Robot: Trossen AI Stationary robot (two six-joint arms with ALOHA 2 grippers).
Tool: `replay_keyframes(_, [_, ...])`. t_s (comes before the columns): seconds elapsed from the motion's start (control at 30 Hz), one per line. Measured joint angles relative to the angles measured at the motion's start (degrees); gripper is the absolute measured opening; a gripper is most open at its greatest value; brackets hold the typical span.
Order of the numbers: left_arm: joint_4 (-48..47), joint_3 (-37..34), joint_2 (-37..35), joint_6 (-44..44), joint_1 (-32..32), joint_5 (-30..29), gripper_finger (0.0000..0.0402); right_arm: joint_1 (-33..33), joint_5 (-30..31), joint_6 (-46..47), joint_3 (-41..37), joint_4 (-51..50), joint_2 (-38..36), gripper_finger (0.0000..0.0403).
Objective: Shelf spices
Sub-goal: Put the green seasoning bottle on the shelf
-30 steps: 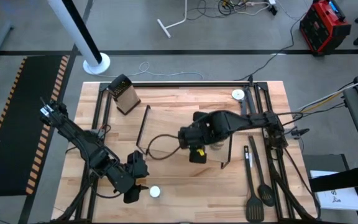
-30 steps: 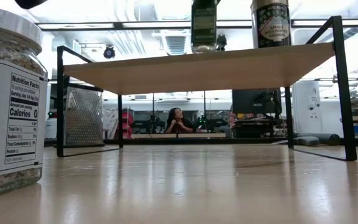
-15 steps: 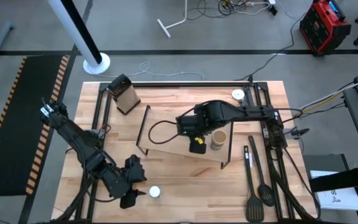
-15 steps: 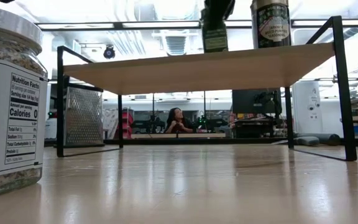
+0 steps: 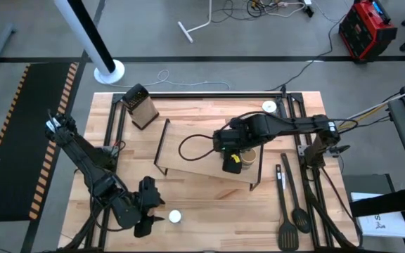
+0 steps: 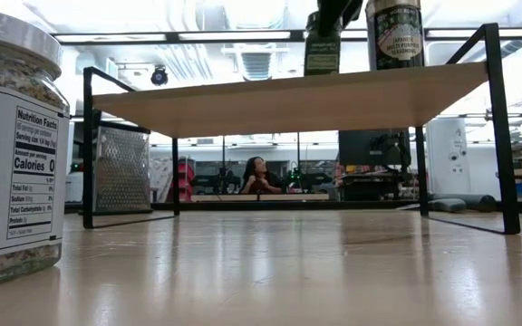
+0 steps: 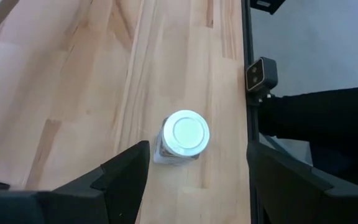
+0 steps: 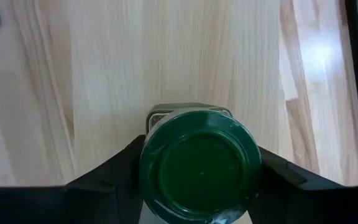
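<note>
My right gripper (image 5: 232,161) is shut on the green-lidded jar (image 8: 197,168) above the right half of the light-wood shelf (image 5: 202,173). Close on its right the tan-lidded jar (image 5: 249,155) stands on the board; in the low view it is the dark labelled jar (image 6: 395,34) beside the green one (image 6: 323,52). The white-lidded jar (image 5: 175,217) stands on the table near the near edge, large at the low view's left (image 6: 12,145). My left gripper (image 5: 148,212) hovers open just left of it; its fingers frame the jar (image 7: 184,135) without touching. No black-lidded jar shows. My right gripper pinches the green-lidded jar between its two fingers (image 8: 114,180), one on either side just under the lid (image 8: 197,168), coming from above and pointing down. The jar hangs upright with its base (image 6: 322,72) level with the shelf board; whether it rests there I cannot tell.
A box grater (image 5: 140,107) stands at the far left of the table, a white dial-faced object (image 5: 269,107) at the far right. Dark spatulas (image 5: 291,211) lie along the right near side. A person (image 6: 256,175) sits far behind the table.
My right gripper has carried the green-lidded jar along the shelf toward the table's right, up to the tan-lidded jar, keeping it upright. My left gripper has drawn back a little toward the near edge, beside the white-lidded jar.
</note>
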Motion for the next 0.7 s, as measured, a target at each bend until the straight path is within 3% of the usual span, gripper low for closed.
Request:
replay_keyframes(0.27, [0.02, 0.28, -0.04, 0.08, 0.43, -0.07, 0.0258, -0.02, -0.19, -0.04, -3.38, 3.56, -1.01, 0.0223])
replay_keyframes(0.7, [0.02, 0.32, -0.07, 0.10, 0.52, -0.03, 0.0258, 0.00, -0.22, 0.25, -4.85, 8.76, -0.71, 0.0206])
